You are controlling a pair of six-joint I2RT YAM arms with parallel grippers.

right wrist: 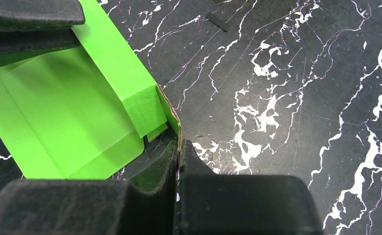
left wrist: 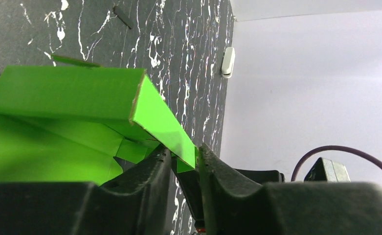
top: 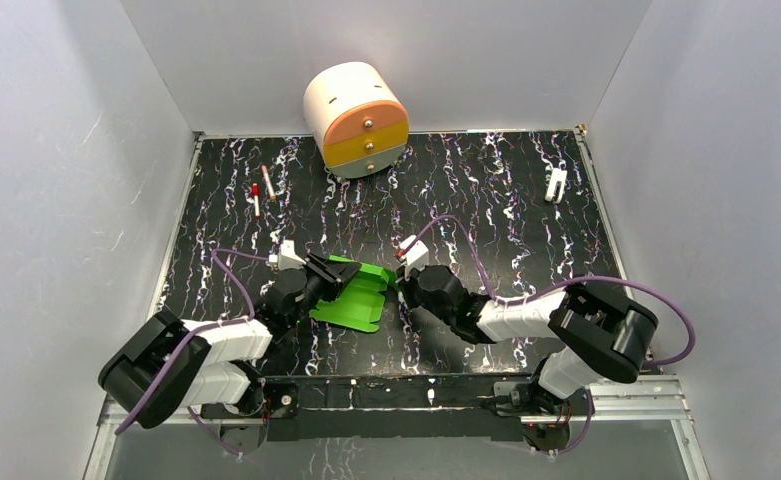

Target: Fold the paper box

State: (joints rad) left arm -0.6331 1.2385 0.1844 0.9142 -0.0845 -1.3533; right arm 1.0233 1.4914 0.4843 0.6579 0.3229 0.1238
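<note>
The bright green paper box (top: 354,296) lies partly folded on the black marbled table, between both arms. My left gripper (top: 332,273) is at its left far side. In the left wrist view a raised green wall (left wrist: 66,93) ends in a flap corner that sits between my left gripper's (left wrist: 184,155) fingers. They stand narrowly apart, and I cannot tell whether they pinch it. My right gripper (top: 401,283) is at the box's right edge. In the right wrist view it (right wrist: 179,146) is shut on the thin upright edge of the card (right wrist: 71,112).
A cream cylinder with orange and yellow drawers (top: 358,118) stands at the back centre. Two pens (top: 257,200) lie at the back left, and a small white clip (top: 556,184) at the back right. White walls close in the table on three sides.
</note>
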